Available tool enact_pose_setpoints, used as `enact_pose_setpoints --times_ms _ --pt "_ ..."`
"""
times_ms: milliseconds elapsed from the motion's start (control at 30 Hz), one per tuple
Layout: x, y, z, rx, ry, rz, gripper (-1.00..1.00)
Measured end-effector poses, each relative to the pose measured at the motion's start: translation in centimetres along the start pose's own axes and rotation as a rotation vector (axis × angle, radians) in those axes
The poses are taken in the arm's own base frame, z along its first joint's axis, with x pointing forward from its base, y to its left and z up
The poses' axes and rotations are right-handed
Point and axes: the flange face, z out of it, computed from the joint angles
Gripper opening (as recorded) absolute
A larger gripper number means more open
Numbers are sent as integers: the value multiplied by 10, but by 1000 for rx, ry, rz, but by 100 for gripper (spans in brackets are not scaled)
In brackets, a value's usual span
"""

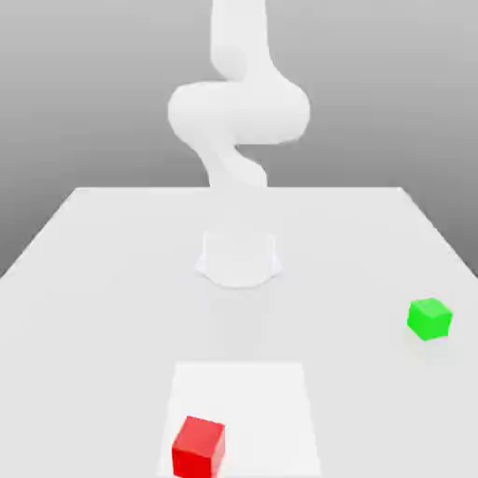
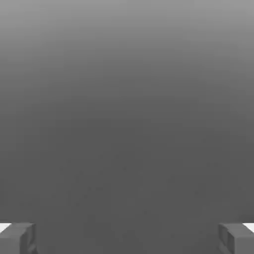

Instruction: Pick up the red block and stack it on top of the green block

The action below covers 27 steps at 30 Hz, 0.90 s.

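The red block (image 1: 198, 446), a small bright red cube, rests on the table near the front edge, slightly toward the exterior view's left. The green block (image 1: 429, 318), a cube of like size, sits by itself far toward the exterior view's right, further back than the red one. In the hand view my gripper (image 2: 127, 238) is open. Its two grey fingertips (image 2: 17, 238) stand wide apart, with nothing but plain grey background between them. The white arm (image 1: 238, 112) rises from its base and runs up out of the picture.
The arm's round base (image 1: 239, 260) stands mid-table. A paler square patch (image 1: 261, 401) marks the white table (image 1: 93, 280) at the front, and the red block sits on its corner. The table's side edges slant outward toward the front.
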Motion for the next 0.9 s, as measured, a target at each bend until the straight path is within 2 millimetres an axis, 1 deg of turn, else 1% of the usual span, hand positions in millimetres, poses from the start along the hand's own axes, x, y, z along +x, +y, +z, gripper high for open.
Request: enact_pose_setpoints --times_ms 100,233,367,500,600,700,833,900 --pt "0 6 62 -75 -51 28 0" --pt "-6 23 138 -168 -117 64 0" --pt "-20 48 210 -261 -183 102 0" --pt "-41 82 277 -352 -250 140 0" --pt "-60 112 322 -421 -300 172 0" --pt "-84 145 363 -488 -351 203 0" --pt "-122 190 410 -572 -418 239 0" --pt "-136 205 430 -585 -429 245 0"
